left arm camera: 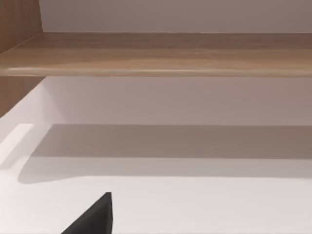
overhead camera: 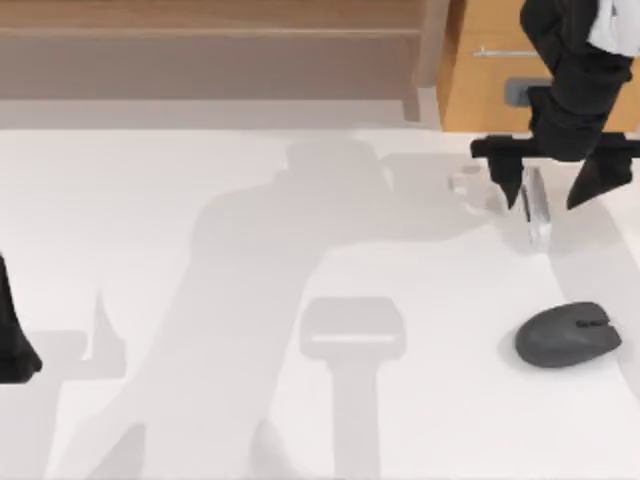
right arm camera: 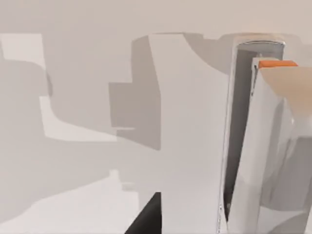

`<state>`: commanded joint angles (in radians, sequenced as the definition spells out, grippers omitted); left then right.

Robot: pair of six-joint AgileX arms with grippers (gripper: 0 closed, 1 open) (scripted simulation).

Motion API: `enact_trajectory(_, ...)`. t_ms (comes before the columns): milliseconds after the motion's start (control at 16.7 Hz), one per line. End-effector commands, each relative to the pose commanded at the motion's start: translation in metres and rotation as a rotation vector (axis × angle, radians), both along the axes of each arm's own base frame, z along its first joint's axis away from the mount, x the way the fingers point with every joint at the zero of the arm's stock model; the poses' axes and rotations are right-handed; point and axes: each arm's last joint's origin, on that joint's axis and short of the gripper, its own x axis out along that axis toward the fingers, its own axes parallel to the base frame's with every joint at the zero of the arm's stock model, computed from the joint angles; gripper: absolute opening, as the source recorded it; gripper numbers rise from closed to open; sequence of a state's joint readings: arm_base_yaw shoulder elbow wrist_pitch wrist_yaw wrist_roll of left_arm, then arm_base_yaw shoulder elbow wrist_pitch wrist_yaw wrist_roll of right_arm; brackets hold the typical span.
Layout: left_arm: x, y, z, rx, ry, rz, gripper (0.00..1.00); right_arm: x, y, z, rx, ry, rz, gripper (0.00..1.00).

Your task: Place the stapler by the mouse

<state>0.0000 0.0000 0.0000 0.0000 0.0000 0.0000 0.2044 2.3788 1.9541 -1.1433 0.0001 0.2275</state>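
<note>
Here | right gripper (overhead camera: 545,185) spread astride slim translucent stapler (overhead camera: 537,215) | rounded matte mouse (overhead camera: 567,335)

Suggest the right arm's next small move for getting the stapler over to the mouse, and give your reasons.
Probably close the right gripper on the stapler. In the top view its open fingers straddle the pale bar at the table's far right, and the stapler lies well apart from the mouse, nearer the back edge. The left gripper sits parked at the left edge.

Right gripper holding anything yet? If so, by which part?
Nothing held. The right gripper is open, its fingers either side of the stapler near its far end. Left gripper is parked at the table's left edge.
</note>
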Motion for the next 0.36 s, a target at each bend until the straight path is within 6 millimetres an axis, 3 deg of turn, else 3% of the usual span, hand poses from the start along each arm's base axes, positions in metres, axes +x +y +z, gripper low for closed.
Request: enact_trajectory(360,0.0,0.0,0.0,0.0,0.0,0.0,1.0,0.0,0.0,0.0,0.0,0.0,0.0,1.0)
